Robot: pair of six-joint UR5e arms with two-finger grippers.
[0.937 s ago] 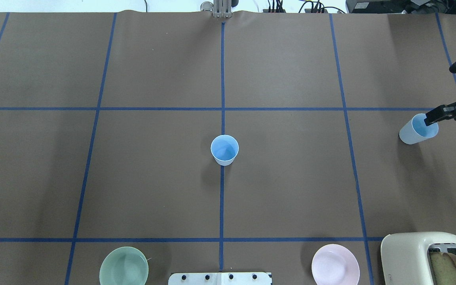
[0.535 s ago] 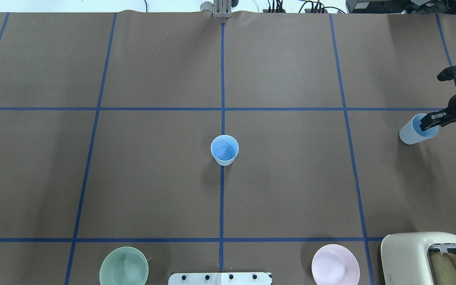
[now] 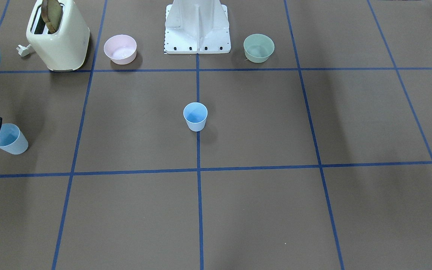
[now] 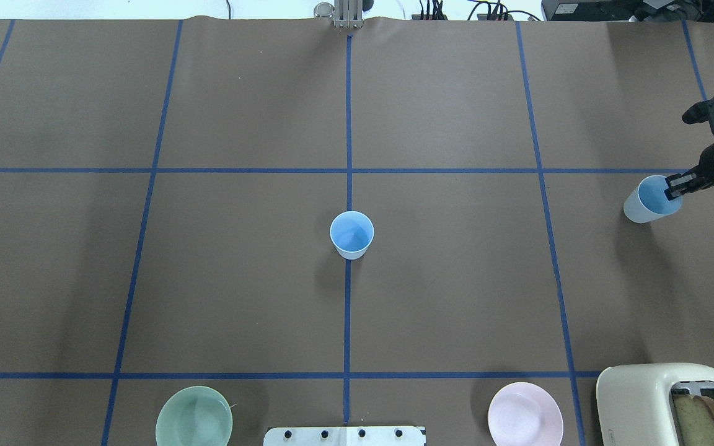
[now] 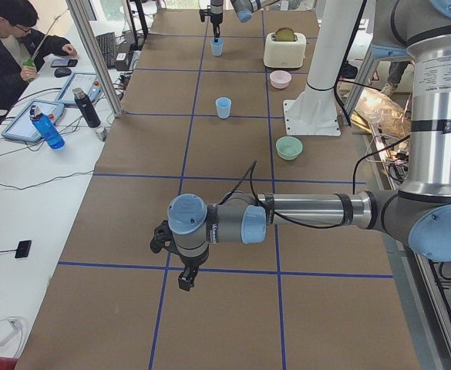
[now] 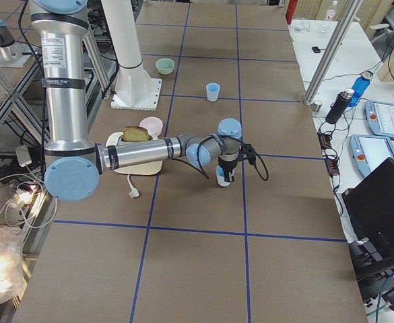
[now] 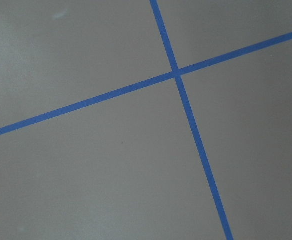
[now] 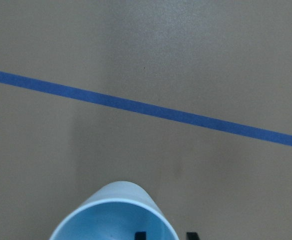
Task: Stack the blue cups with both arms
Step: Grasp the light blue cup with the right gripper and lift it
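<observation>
right gripper [image 4: 673,189] clamped on the rim of one blue cup. wrist view: one fingertip [image 8: 141,234] inside the wall, the other just outside it, wall between them.

gripped blue cup [image 4: 642,205]: far right of the overhead frame, just below the upper horizontal line of the blue tape grid [image 4: 349,124], mouth up. cannot tell whether its base rests on the table [image 4: 239,279] or is off it.

centre blue cup [image 4: 351,234]: upright, alone, mid-frame on the vertical centre tape line. well apart from the gripped one, nothing touching it.

left gripper [image 5: 185,282]: seen only in the left side view, lower centre of that frame. points down, close above a tape crossing. cannot tell whether its fingers are apart or together. its wrist view shows only brown paper and a tape crossing.

bottom edge of overhead frame, left to right:
- green bowl [image 4: 193,419]
- white base plate [image 4: 344,435], at centre
- pink bowl [image 4: 525,415]
- cream toaster [image 4: 642,402] in the bottom right corner, with a bread slice [image 4: 701,421] in its slot

both bowls stand upright, apart from both cups.
</observation>
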